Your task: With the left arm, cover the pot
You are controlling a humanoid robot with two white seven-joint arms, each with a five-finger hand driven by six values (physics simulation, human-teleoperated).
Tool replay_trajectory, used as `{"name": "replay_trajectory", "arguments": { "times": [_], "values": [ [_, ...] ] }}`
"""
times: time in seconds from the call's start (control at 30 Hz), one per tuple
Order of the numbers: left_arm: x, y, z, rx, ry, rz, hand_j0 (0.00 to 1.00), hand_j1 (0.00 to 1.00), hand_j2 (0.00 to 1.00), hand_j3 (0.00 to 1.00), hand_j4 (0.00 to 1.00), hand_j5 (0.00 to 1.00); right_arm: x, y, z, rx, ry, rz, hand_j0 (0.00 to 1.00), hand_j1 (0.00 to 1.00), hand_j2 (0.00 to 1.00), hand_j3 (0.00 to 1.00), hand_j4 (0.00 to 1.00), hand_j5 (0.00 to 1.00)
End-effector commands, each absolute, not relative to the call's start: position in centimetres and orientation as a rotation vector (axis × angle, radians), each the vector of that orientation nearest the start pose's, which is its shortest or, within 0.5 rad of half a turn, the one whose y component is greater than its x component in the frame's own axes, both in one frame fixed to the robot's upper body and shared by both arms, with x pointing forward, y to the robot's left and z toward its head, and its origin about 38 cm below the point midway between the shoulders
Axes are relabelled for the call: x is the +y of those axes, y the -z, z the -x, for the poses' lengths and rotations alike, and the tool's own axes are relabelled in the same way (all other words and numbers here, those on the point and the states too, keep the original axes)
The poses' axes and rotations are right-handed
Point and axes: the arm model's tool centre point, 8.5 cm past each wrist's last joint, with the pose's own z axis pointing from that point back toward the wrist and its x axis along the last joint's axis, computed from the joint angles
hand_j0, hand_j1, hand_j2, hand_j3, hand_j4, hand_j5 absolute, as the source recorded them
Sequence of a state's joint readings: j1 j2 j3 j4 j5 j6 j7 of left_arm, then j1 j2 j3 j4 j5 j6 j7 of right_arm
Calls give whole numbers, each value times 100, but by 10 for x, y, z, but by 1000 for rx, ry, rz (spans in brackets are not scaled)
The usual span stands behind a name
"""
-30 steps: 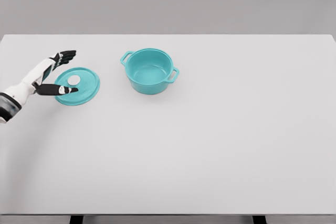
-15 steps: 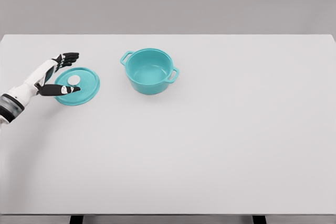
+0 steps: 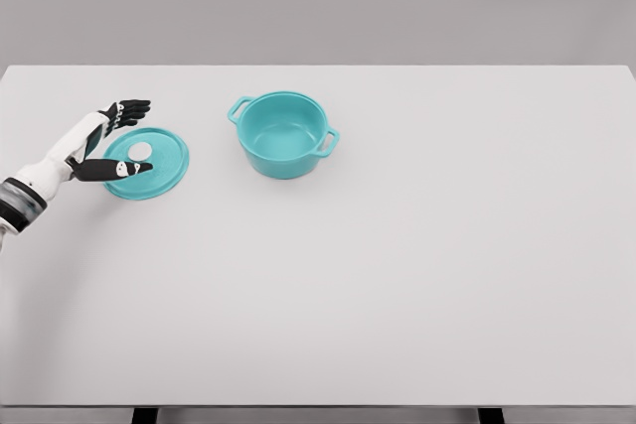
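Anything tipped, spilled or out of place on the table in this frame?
Nothing stands out. The pot stands upright and uncovered, with nothing visible inside. The lid lies flat on the table to its left, apart from it. The left hand is open at the lid's left edge, not gripping it.

Left arm only, entering at the left edge, white forearm angled up and to the right toward the far side. Left robot hand (image 3: 104,141) open, dark fingers (image 3: 132,106) spread at the far side, thumb (image 3: 117,170) stretched rightward at the near side, wide gap between them, grasping nothing.
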State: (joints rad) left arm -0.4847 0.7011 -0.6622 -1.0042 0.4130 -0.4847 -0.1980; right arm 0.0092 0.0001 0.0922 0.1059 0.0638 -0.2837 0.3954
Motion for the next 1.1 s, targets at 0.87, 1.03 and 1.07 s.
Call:
{"name": "replay_trajectory", "arguments": {
  "times": [0.87,1.03,1.07],
  "values": [
    [387,-93,-443,-1531,755,-69,80,80,80,80,80,80,-237,253,19,-127,-192,-329,100,100,100,100,100,100],
    [386,-89,-440,-1522,763,-65,75,75,75,75,75,75,-237,253,19,-127,-192,-329,100,100,100,100,100,100],
    [382,-86,-440,-1519,778,-54,73,73,73,73,73,73,-237,253,19,-127,-192,-329,100,100,100,100,100,100]
  ]
}}
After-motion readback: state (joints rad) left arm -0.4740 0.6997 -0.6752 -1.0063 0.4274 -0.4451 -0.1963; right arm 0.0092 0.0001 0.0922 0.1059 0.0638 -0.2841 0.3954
